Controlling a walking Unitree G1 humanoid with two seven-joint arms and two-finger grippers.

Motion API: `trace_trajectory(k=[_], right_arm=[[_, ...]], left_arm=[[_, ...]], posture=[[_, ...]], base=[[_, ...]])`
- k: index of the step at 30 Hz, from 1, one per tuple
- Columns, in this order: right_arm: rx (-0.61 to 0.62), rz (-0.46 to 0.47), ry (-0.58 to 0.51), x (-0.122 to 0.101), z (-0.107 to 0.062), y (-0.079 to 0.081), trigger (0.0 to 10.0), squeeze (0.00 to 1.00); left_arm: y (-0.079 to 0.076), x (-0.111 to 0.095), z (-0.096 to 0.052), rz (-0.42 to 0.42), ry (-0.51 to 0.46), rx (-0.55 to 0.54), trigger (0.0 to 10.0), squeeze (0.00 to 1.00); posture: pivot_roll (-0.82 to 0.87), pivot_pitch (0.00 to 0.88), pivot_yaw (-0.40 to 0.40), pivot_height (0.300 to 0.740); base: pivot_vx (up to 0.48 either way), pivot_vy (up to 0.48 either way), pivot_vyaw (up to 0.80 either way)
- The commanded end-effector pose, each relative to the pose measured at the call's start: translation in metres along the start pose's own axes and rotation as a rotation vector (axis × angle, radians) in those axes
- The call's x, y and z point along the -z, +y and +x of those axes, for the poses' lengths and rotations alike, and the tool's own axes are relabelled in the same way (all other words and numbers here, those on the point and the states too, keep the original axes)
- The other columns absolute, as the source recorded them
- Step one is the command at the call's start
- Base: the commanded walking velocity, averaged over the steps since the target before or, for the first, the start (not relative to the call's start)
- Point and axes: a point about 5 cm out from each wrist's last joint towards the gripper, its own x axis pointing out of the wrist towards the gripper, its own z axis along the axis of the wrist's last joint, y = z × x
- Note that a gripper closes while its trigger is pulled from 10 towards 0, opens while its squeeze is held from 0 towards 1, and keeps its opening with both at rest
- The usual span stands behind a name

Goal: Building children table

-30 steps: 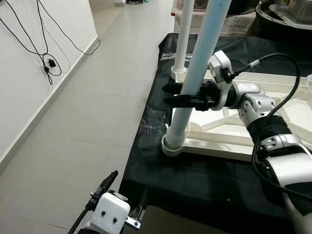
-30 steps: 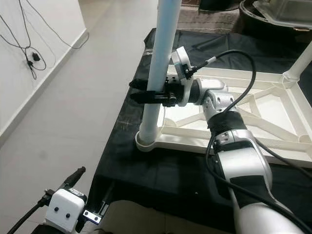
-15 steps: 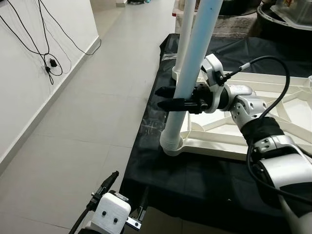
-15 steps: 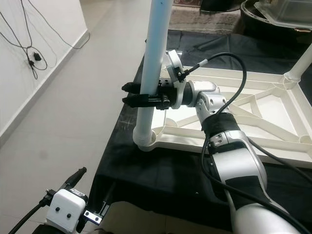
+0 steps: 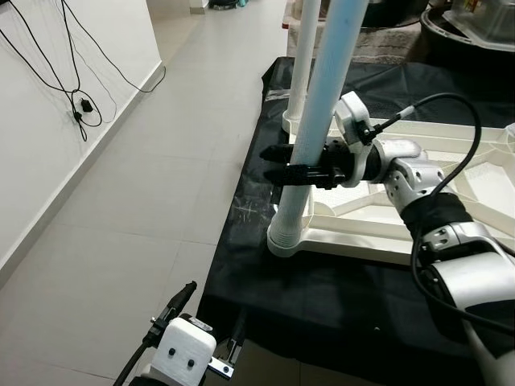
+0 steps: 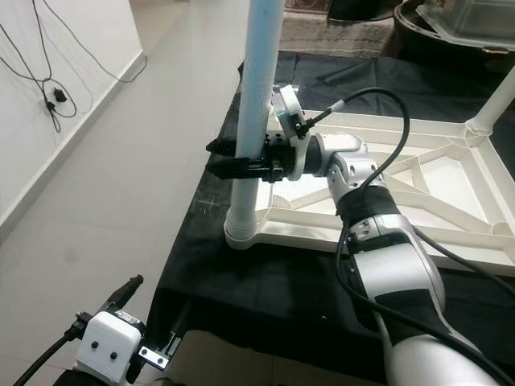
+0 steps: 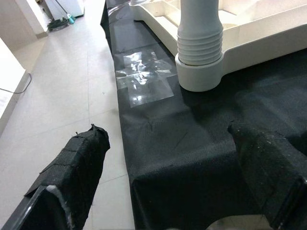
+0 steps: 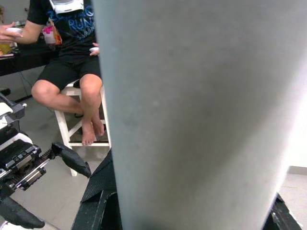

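The long pale blue-white plastic table leg (image 5: 322,129) stands at the near left corner of the upside-down cream plastic table top (image 6: 418,193). Its ribbed bottom end sits in the round corner socket (image 7: 199,76) of the table top. The leg looks light, hard and smooth, so it could slip or twist in a grip. It looks hollow, like a tube, but I cannot be sure. A good place to hold it is low on the round body, a bit above the ribbed end, and that is about where it is held.

The leg's long side runs up and down. It points up and leans a little to the right at the top, so it may not be all the way straight in the socket.

The right gripper (image 5: 282,163) reaches in from the right. Its two long black fingers (image 6: 228,159) are closed around the leg, one on each side.

A second white leg (image 5: 302,64) stands in the far left corner. The table top lies on a black cloth (image 5: 322,305) spread over a raised surface beside the pale tiled floor (image 5: 145,193).

The left gripper (image 7: 172,167) hangs low near the cloth's edge. It is open wide and holds nothing.

A person (image 8: 72,57) sits on a white stool (image 8: 72,124) nearby.
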Motion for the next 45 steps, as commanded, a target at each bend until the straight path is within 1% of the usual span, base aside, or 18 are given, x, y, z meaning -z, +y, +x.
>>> trace_trajectory(k=[1,7,10,12,14,16,20,22,26,28,33,35,36,40,42,43,44,45], right_arm=[[-0.004,-0.005,0.046,0.003,-0.002,0.001,10.0,0.00],[-0.034,0.005,0.077,0.009,0.001,0.004,10.0,0.00],[-0.080,0.005,0.122,0.020,0.011,0.008,10.0,0.00],[-0.085,0.004,0.126,0.021,0.013,0.009,10.0,0.00],[-0.085,0.004,0.126,0.021,0.013,0.009,10.0,0.00],[-0.079,0.007,0.113,0.025,0.022,0.005,10.0,0.00],[-0.050,0.018,0.112,0.029,0.025,0.003,10.0,0.00],[-0.017,0.032,0.112,0.033,0.028,0.002,10.0,0.00],[0.026,0.045,0.120,0.038,0.026,0.002,10.0,0.00],[0.085,0.060,0.141,0.044,0.025,0.001,10.0,0.00],[0.156,0.065,0.109,0.049,0.025,0.000,10.0,0.00],[0.156,0.065,0.109,0.049,0.025,0.000,10.0,0.00],[0.217,0.073,0.103,0.054,0.027,-0.002,10.0,0.00],[0.245,0.079,0.101,0.056,0.027,-0.002,10.0,0.00],[0.383,0.105,0.078,0.062,0.025,-0.005,10.0,0.00],[0.383,0.105,0.078,0.062,0.025,-0.005,10.0,0.00],[0.456,0.111,0.074,0.064,0.023,-0.006,10.0,0.00],[0.456,0.111,0.074,0.064,0.023,-0.006,10.0,0.00]], left_arm=[[0.000,0.003,-0.001,0.006,0.017,0.002,10.0,0.00],[-0.001,0.004,-0.001,0.007,0.018,0.001,10.0,0.00],[-0.001,0.004,-0.002,0.006,0.019,0.002,10.0,0.00],[-0.001,0.004,-0.002,0.006,0.019,0.002,10.0,0.00],[-0.001,0.004,-0.002,0.006,0.019,0.002,10.0,0.00],[-0.001,0.004,-0.002,0.007,0.020,0.002,10.0,0.00],[-0.001,0.005,-0.002,0.008,0.020,0.001,10.0,0.00],[-0.001,0.005,-0.002,0.008,0.022,-0.001,10.0,0.00],[-0.001,0.005,-0.002,0.007,0.023,0.003,10.0,0.00],[-0.001,0.006,-0.002,0.005,0.023,0.007,10.0,0.00],[-0.001,0.006,-0.002,0.005,0.022,0.007,10.0,0.00],[-0.001,0.006,-0.002,0.005,0.022,0.007,10.0,0.00],[-0.001,0.006,-0.001,0.005,0.022,0.004,10.0,0.00],[-0.001,0.006,-0.001,0.005,0.022,0.004,10.0,0.00],[0.000,0.007,0.000,0.005,0.024,0.003,10.0,0.00],[0.000,0.007,0.000,0.005,0.024,0.003,10.0,0.00],[0.001,0.007,0.000,0.006,0.024,0.003,10.0,0.00],[0.001,0.007,0.000,0.006,0.024,0.003,10.0,0.00]], posture=[[0.15,0.178,-0.015,0.740],[0.15,0.178,-0.015,0.740],[0.15,0.175,-0.014,0.740],[0.15,0.175,-0.014,0.740],[0.15,0.175,-0.014,0.740],[0.16,0.168,-0.016,0.740],[0.16,0.167,-0.018,0.740],[0.16,0.167,-0.018,0.740],[0.15,0.156,-0.010,0.740],[0.15,0.156,-0.010,0.740],[0.15,0.151,-0.012,0.740],[0.15,0.151,-0.012,0.740],[0.15,0.150,-0.015,0.740],[0.15,0.150,-0.015,0.740],[0.14,0.152,-0.011,0.740],[0.14,0.152,-0.011,0.740],[0.14,0.153,-0.010,0.740],[0.14,0.153,-0.010,0.740]], base=[[0.000,0.000,0.00],[0.000,0.000,0.00],[0.000,0.000,0.00],[0.000,0.000,0.00],[0.000,0.000,0.00],[0.000,0.000,0.00],[0.000,0.000,0.00],[0.000,0.000,0.00],[0.000,0.000,0.00],[0.000,0.000,0.00],[0.000,0.000,0.00],[0.000,0.000,0.00],[0.000,0.000,0.00],[0.000,0.000,0.00],[0.000,0.000,0.00],[0.000,0.000,0.00],[0.000,0.000,0.00],[0.000,0.000,0.00]])
